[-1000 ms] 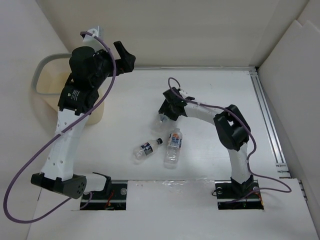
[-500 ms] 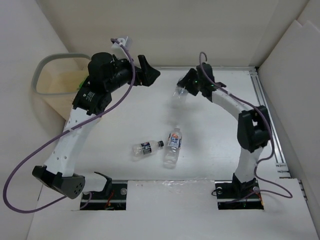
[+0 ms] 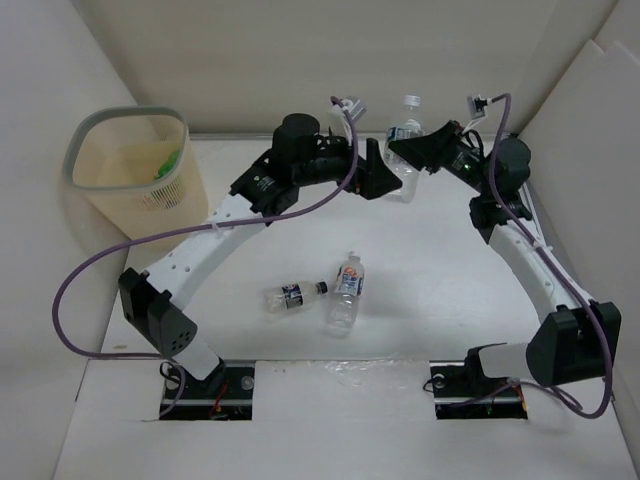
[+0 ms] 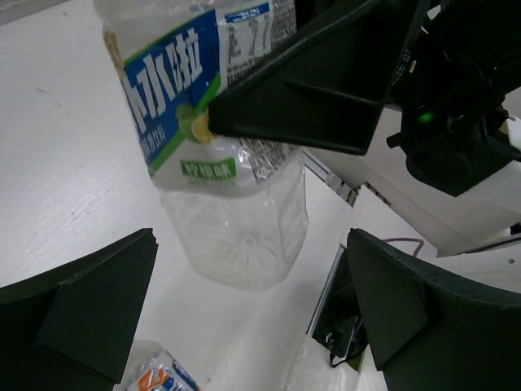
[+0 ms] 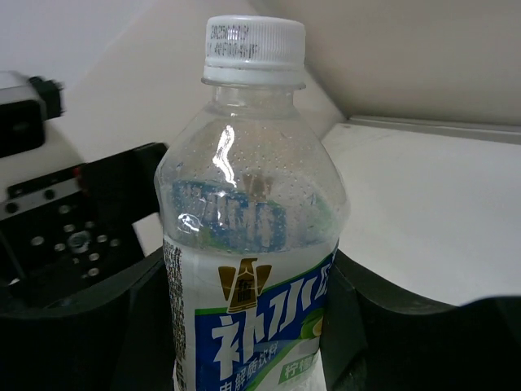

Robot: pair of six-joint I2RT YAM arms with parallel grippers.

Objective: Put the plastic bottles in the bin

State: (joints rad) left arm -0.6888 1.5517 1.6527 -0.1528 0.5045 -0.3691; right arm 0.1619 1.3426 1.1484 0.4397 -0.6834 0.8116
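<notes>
Right pincer [image 5: 244, 330] is clamped on the label band of a clear blue-label bottle [image 5: 248, 244], held upright above the counter [image 3: 450, 280], far side, well apart from the bin [image 3: 128, 112]. Left pincer [image 4: 252, 285] gapes wide by its base. Bottle looks empty: light, thin-walled, slick. I'd squeeze the label band gently.
</notes>
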